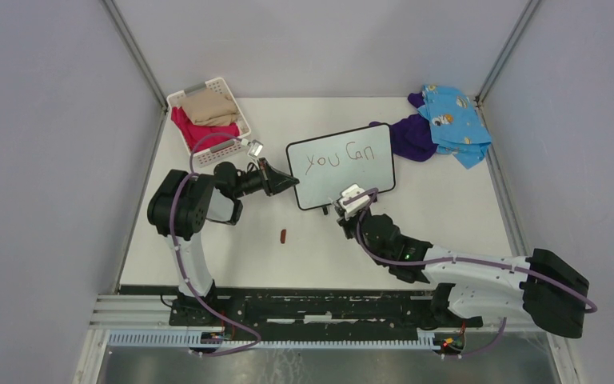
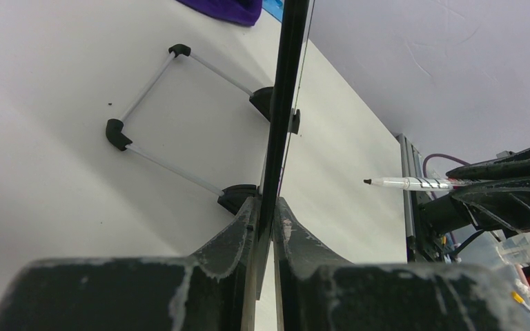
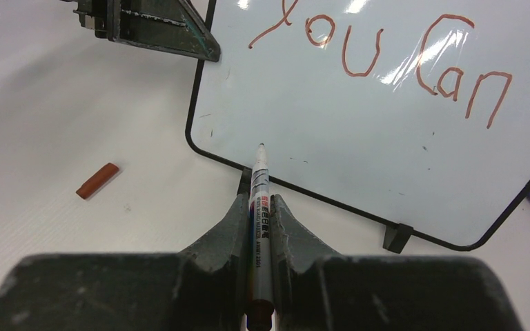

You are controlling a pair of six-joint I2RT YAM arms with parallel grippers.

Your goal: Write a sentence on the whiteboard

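Observation:
The whiteboard (image 1: 342, 178) stands tilted on its wire stand in the middle of the table. The sentence (image 1: 345, 155) on it reads "you Can" in red-brown strokes (image 3: 386, 58) on one upper line. My left gripper (image 1: 286, 183) is shut on the board's left edge, seen edge-on (image 2: 284, 96) between the jaws (image 2: 268, 210). My right gripper (image 1: 352, 200) is shut on a white marker (image 3: 259, 189). The marker points at the board's lower left corner (image 3: 210, 138). In the left wrist view the marker tip (image 2: 368, 181) hangs a little off the board's face.
A red-brown marker cap (image 1: 284, 235) lies on the table in front of the board. A white basket (image 1: 236, 146) with beige and pink cloths sits at the back left. Purple cloth (image 1: 412, 138) and blue cloth (image 1: 452, 124) lie at the back right. The wire stand (image 2: 159, 114) reaches behind the board.

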